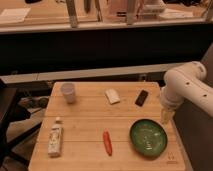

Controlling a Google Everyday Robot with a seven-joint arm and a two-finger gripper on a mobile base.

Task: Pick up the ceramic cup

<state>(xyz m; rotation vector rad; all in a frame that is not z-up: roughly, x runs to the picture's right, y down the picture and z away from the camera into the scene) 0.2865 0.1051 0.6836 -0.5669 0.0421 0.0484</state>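
Observer: Items on table (pixel 85 122), counted?

Recorder: Six, one of each. One cup (pixel 68 92), one white block (pixel 112 96), one black slab (pixel 142 98), one green bowl (pixel 148 136), one red stick-shaped item (pixel 107 142), one bottle (pixel 55 140).

Observer: Cup position?

Recorder: Far left corner of table. Upright, rim up, touching nothing else. Block sits to its right, apart from it. Black slab lies further right again. These three make the far row.

Observer: Near row?

Recorder: Three as well. Bottle lies flat at near left, cap end pointing far. Red item lies near centre, lengthwise near-to-far. Bowl sits at near right, with pale marks inside. Cannot tell what the marks are.

Observer: Arms and gripper?

Recorder: One arm (pixel 187 82), white, coming in from the right. One gripper (pixel 166 116), pointing down over the right edge of table. It hangs just beyond the bowl's far right rim and to the right of the slab. Pincer released, grasping nothing.

Observer: Gripper relative to cup?

Recorder: Well apart. Cup is at the left side, gripper at the right, with block and slab between them.
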